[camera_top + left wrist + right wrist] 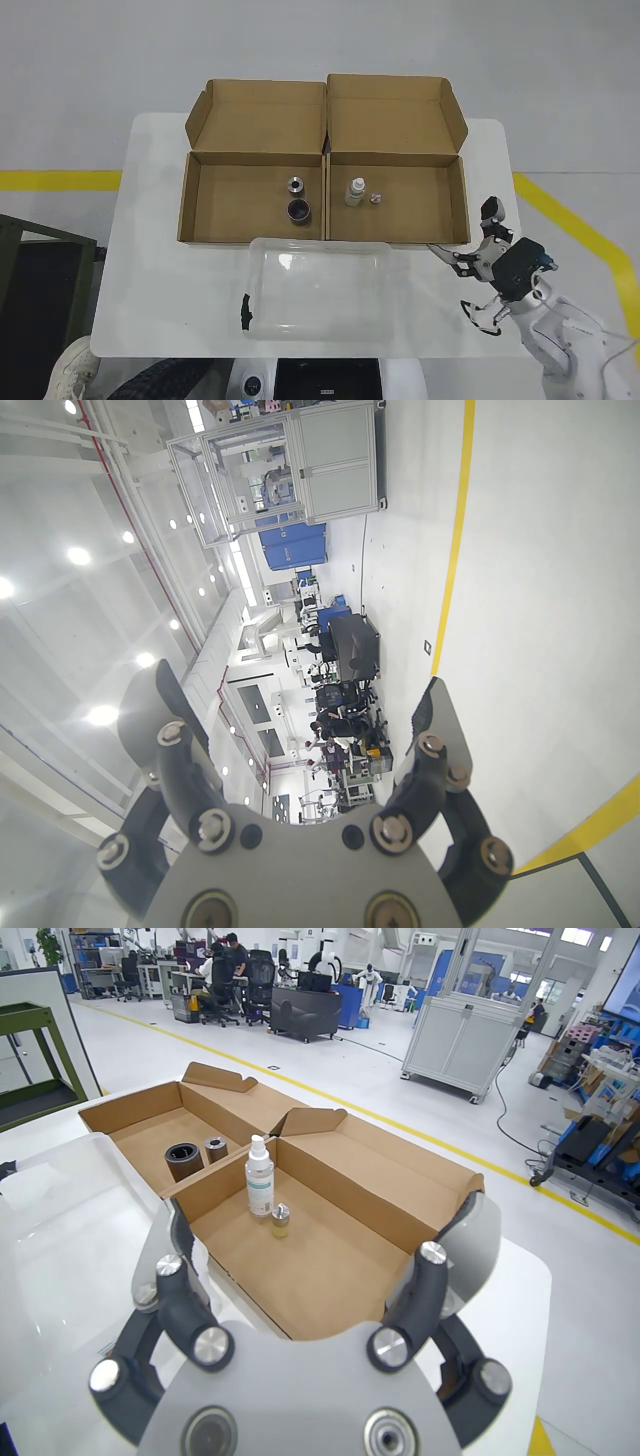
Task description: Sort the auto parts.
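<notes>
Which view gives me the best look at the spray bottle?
The right wrist view: the spray bottle stands upright, seen side-on, in the right box beside a small bottle. The top view shows the spray bottle small, from above. The left wrist view faces the hall.

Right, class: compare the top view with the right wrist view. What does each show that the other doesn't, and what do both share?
Top view adds: the white table's full outline and the right arm from outside. Right wrist view adds: the workshop beyond, with a grey framed cabinet. Both: the open right tool, a cardboard box with a large dark cylinder and a small silver cylinder, a second box with the spray bottle and small vial, and the clear tray.
</notes>
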Tool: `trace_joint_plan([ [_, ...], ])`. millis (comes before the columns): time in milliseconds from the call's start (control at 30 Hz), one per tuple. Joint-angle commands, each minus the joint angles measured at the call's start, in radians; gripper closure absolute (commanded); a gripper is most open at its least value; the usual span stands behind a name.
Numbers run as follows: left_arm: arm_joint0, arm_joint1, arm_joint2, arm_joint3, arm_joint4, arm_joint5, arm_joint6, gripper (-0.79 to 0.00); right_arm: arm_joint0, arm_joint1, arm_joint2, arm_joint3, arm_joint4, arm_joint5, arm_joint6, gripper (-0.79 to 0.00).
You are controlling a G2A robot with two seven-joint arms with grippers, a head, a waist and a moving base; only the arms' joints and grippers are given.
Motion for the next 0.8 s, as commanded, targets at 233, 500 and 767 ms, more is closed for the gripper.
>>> trace_joint_plan([
  [233, 0.0, 0.0, 0.0, 0.0, 0.0, 0.0, 0.0, -0.785, -0.016, 0.003, 0.024, 0.005, 0.002, -0.018, -0.019, -0.784],
  [500, 0.0, 0.0, 0.0, 0.0, 0.0, 0.0, 0.0, -0.784, -0.015, 0.003, 0.024, 0.005, 0.002, -0.018, -0.019, -0.785],
  [767, 0.0, 0.0, 0.0, 0.0, 0.0, 0.0, 0.0, -0.784, -0.015, 0.003, 0.024, 0.005, 0.002, -0.018, -0.019, -0.784],
])
